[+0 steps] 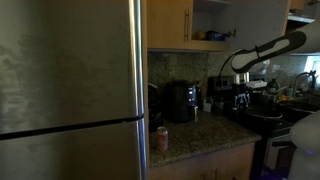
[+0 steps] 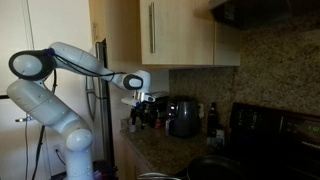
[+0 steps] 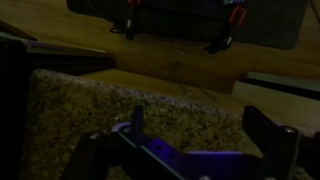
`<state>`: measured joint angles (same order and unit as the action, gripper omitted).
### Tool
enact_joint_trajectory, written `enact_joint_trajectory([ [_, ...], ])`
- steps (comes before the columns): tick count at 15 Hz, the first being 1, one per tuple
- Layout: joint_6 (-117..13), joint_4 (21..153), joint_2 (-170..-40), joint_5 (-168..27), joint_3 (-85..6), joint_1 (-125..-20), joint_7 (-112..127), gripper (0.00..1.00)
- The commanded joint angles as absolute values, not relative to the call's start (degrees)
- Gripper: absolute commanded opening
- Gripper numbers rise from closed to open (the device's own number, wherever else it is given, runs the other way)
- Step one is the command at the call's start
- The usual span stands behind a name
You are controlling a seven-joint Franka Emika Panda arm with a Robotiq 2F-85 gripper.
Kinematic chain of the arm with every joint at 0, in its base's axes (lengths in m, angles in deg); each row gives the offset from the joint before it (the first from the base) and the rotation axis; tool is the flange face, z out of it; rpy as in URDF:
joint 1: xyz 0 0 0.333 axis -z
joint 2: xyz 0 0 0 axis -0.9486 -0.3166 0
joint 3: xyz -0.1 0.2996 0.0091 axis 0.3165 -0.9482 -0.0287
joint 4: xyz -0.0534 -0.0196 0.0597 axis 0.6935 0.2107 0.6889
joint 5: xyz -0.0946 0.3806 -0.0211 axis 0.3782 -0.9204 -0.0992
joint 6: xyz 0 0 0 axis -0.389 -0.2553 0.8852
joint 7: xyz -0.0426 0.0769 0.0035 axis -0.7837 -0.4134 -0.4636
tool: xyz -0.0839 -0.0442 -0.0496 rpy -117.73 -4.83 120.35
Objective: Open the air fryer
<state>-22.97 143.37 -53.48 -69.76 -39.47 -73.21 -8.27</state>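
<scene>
The air fryer (image 1: 181, 101) is a black boxy appliance standing on the granite counter against the back wall; it also shows in an exterior view (image 2: 183, 116). Its front looks closed. My gripper (image 1: 241, 82) hangs from the white arm above the counter, apart from the air fryer, with dark items between them; in an exterior view (image 2: 145, 102) it is beside and slightly above the fryer. In the wrist view the gripper (image 3: 200, 125) is open and empty, its two fingers spread over the speckled counter. I cannot make out the air fryer in the wrist view.
A big stainless steel fridge (image 1: 70, 90) fills one side. A small red-and-white can (image 1: 162, 138) stands near the counter's front edge. Wooden cabinets (image 2: 185, 35) hang above. Small dark appliances (image 1: 219, 95) and a stove (image 2: 270, 125) crowd the counter.
</scene>
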Motion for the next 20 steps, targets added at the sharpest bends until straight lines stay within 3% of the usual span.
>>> enact_joint_trajectory([
  [1, -33.81, 142.06, -58.97, -67.69, -42.62, -73.31, -4.82, 1.00],
  [5, -44.97, 138.97, -67.00, -63.19, -46.10, -72.22, 1.14, 1.00],
  [7, -43.36, 140.90, -63.93, -64.10, -45.26, -73.16, 0.40, 1.00],
  [11, -42.84, 136.86, -70.00, -62.30, -46.37, -72.35, 3.89, 1.00],
  [20, -57.29, 127.67, -84.21, -68.62, -46.26, -73.66, 7.59, 1.00],
])
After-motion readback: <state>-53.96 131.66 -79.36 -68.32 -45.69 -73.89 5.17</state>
